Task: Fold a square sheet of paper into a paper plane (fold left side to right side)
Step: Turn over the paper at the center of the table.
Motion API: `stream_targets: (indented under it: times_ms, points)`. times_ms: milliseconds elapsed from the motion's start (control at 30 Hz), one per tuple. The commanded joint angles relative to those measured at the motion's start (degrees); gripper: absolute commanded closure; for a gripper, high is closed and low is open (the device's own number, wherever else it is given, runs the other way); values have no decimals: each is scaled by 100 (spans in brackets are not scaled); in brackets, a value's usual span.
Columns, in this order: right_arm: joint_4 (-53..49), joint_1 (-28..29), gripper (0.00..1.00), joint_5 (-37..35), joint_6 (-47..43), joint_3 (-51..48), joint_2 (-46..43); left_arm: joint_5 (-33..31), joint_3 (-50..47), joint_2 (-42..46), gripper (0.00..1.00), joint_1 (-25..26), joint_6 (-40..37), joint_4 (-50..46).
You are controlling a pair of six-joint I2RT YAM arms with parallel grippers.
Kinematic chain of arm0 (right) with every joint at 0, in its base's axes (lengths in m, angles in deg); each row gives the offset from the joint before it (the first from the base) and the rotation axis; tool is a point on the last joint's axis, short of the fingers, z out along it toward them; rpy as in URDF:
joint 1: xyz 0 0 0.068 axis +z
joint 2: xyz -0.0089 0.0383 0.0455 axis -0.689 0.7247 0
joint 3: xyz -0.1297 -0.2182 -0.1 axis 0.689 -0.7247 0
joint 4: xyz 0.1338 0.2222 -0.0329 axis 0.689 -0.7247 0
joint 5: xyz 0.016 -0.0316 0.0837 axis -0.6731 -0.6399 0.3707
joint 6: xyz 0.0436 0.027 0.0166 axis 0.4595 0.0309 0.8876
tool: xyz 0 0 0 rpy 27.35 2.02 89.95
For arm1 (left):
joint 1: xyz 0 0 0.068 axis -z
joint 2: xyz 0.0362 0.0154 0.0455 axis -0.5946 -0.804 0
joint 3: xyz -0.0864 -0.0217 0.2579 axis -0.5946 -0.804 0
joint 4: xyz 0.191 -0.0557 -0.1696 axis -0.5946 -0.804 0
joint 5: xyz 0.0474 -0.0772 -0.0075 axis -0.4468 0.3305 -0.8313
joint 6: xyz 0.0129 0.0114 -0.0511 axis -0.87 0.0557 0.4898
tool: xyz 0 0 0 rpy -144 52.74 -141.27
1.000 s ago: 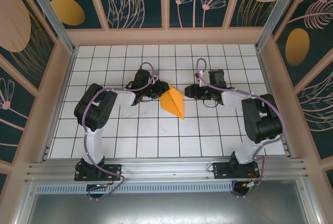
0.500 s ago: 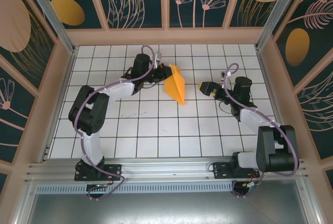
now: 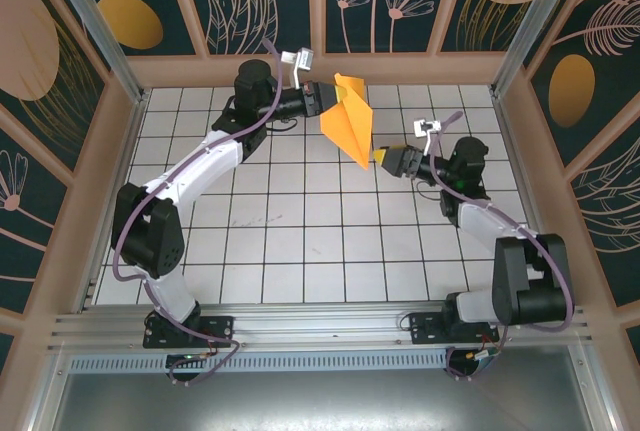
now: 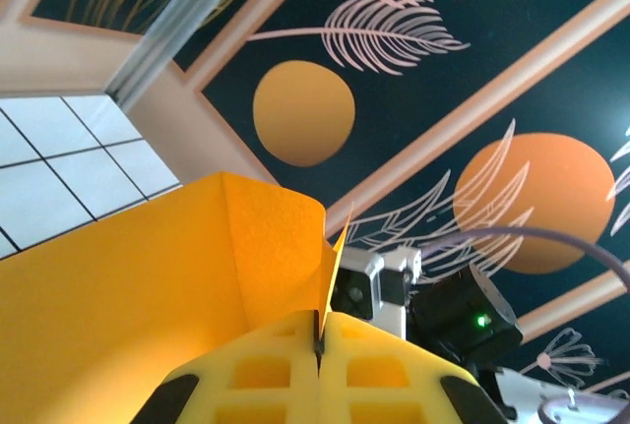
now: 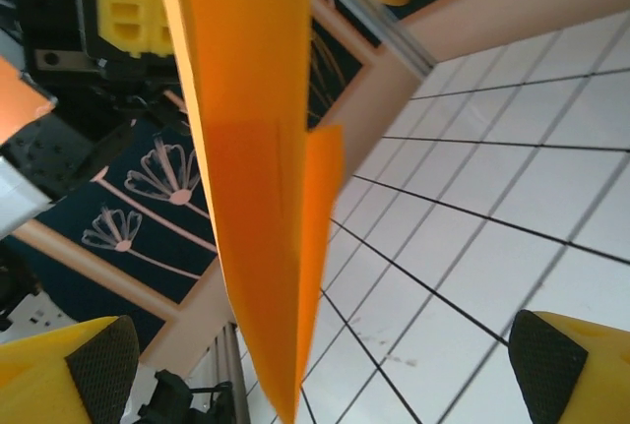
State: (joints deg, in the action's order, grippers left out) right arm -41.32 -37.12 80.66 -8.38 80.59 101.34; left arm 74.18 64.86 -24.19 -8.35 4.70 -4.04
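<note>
Left gripper (image 3: 320, 101) holds the paper plane (image 3: 350, 123) aloft near the back wall (image 3: 320, 69). The left wrist view shows its jaws clamped on a fold (unclear from overhead). Right gripper (image 3: 384, 159) is spread wide, with the plane's tip between its fingers in the right wrist view. Half a second earlier the plane hung lower, clear of the right gripper. Its upper end is cut off there.
</note>
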Motion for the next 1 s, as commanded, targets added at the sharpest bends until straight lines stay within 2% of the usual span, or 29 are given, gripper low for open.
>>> stream_targets:
  times_ms: [0, 133, 200, 467, 867, 933, 967]
  points:
    - [983, 161, 1, 347, 393, 417, 295, 480, 10, 192, 97, 3, 151, 369]
    - [1431, 306, 7, 408, 788, 764, 674, 612, -51, 221, 97, 7, 254, 532]
    - [1583, 329, 16, 419, 948, 929, 811, 649, -74, 219, 97, 4, 321, 611]
    - [1839, 339, 39, 485, 1205, 1184, 833, 675, -174, 155, 96, -1, 369, 641]
    - [288, 327, 83, 365, 118, 1337, 376, 556, -275, 67, 92, 3, 312, 533]
    - [22, 321, 87, 328, -68, 1366, 311, 522, -265, 70, 86, -2, 220, 410]
    - [-214, 327, 89, 295, -228, 1393, 281, 465, -252, 81, 78, -2, 112, 254]
